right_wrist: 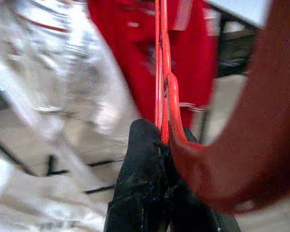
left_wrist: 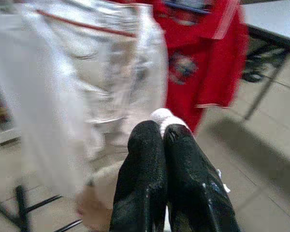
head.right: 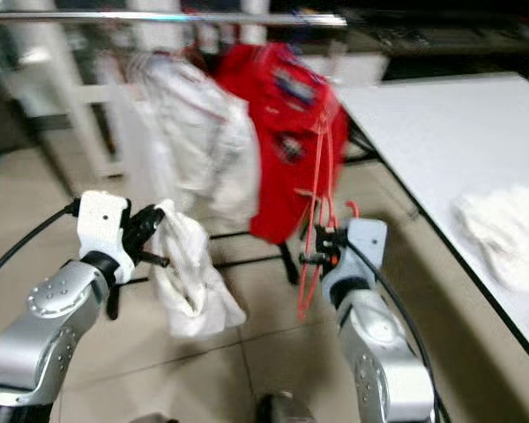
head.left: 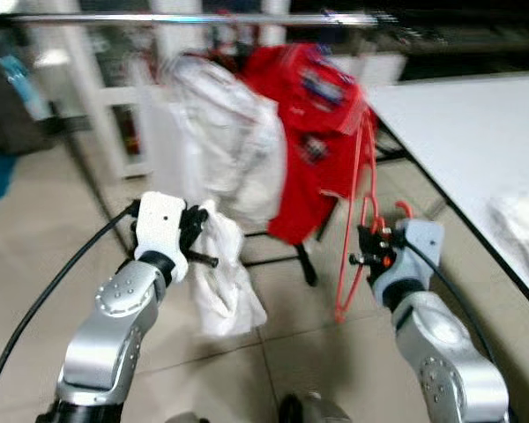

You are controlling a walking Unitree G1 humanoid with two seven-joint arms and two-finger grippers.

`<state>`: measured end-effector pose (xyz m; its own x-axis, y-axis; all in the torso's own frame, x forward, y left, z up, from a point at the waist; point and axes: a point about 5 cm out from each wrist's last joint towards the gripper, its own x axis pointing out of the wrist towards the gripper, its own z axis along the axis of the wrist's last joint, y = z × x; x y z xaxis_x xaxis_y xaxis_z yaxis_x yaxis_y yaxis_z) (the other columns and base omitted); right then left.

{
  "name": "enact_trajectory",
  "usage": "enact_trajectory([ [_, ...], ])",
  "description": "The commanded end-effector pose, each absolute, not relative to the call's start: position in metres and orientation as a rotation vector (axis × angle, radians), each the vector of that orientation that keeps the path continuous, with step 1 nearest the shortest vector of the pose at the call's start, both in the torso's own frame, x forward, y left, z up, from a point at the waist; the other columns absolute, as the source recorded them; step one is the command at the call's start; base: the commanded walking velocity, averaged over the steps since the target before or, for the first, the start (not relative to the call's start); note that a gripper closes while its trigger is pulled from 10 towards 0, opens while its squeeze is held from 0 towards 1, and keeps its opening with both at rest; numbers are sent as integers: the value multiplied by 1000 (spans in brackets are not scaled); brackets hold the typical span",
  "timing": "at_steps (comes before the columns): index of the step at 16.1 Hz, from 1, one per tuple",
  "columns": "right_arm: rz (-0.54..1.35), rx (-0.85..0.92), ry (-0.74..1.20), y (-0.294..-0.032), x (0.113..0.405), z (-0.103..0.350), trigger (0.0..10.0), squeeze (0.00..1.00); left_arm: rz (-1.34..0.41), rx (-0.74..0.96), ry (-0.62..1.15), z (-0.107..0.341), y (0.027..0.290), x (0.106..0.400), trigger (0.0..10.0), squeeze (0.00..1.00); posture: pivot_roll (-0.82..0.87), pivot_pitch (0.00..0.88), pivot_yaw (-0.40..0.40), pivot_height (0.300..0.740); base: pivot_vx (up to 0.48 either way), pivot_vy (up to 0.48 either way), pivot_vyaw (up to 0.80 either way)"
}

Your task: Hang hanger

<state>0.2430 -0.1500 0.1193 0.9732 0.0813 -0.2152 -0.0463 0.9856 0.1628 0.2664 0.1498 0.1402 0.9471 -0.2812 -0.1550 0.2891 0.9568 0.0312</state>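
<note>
1. The hanger point(head.left: 357, 220) is a thin red wire one, empty of clothes, held nearly on edge so that its wires run close together up and down.
2. Its part near the hook is pinched between the black fingers of the right gripper point(head.left: 363, 251), with a loop hanging below the grip above the tiled floor.
3. Its upper end is in the air in front of the red shirt point(head.left: 313, 123) hanging from the rail point(head.left: 194, 18).

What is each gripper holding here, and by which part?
Right gripper: thin red wire hanger, pinched near its hook. Left gripper: white cloth garment, pinched at its upper edge.
</note>
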Motion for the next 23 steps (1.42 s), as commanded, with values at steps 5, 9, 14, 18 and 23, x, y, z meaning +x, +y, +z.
enact_trajectory([
  [5, 25, 147, 187, -157, 242, 124, 10000, 0, -221, 24, 76, 151, 151, 272, 10000, 0, 43, 73, -35, 740, 0, 0, -800],
  [9, -6, 272, 155, -155, 242, 130, 10000, 0, -245, -54, 60, 155, 154, 272, 10000, 0, 42, 65, -30, 740, 0, 0, -800],
  [14, -21, 223, 162, -157, 242, 130, 10000, 0, -197, 21, 77, 154, 159, 273, 10000, 0, 41, 61, -31, 740, 0, 0, -800],
  [18, -21, 223, 162, -157, 242, 130, 10000, 0, -197, 21, 77, 154, 159, 273, 10000, 0, 41, 61, -31, 740, 0, 0, -800],
  [23, -21, 223, 162, -157, 242, 130, 10000, 0, -197, 21, 77, 154, 159, 273, 10000, 0, 41, 61, -31, 740, 0, 0, -800],
])
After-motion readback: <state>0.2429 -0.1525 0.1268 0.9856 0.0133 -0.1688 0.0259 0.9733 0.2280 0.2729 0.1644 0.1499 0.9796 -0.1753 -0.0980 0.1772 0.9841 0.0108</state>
